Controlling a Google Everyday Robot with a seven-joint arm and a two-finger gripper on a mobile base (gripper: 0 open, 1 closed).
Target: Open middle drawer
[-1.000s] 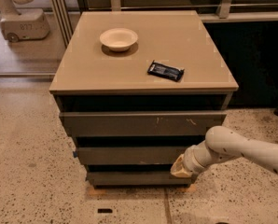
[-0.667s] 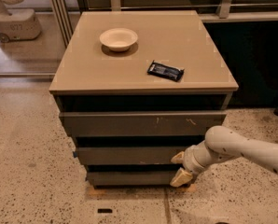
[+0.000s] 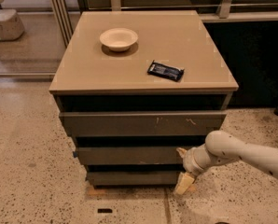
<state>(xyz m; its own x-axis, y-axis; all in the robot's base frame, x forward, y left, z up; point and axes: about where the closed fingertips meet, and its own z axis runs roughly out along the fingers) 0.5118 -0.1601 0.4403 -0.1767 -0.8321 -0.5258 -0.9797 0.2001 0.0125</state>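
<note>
The cabinet has three dark drawer fronts. The top one (image 3: 143, 123) is the widest and has pale scratches. The middle drawer (image 3: 129, 155) is the plain front below it and sits almost flush. The narrowest front (image 3: 129, 177) is at the bottom. My gripper (image 3: 182, 168) is at the right end of the middle drawer. It is open: one pale finger (image 3: 180, 150) is at the drawer's upper edge and the other (image 3: 184, 185) hangs down by the bottom drawer's right end. The white arm (image 3: 241, 153) comes in from the right.
On the tan cabinet top (image 3: 83, 73) stand a cream bowl (image 3: 119, 38) and a black packet (image 3: 165, 71). The floor is speckled terrazzo (image 3: 27, 171). A dark wall panel (image 3: 255, 59) stands to the right, and metal rails (image 3: 59, 13) at the back left.
The gripper's fingers have spread apart at the right end of the middle drawer, the lower one dropping toward the floor. The drawers have not moved.
</note>
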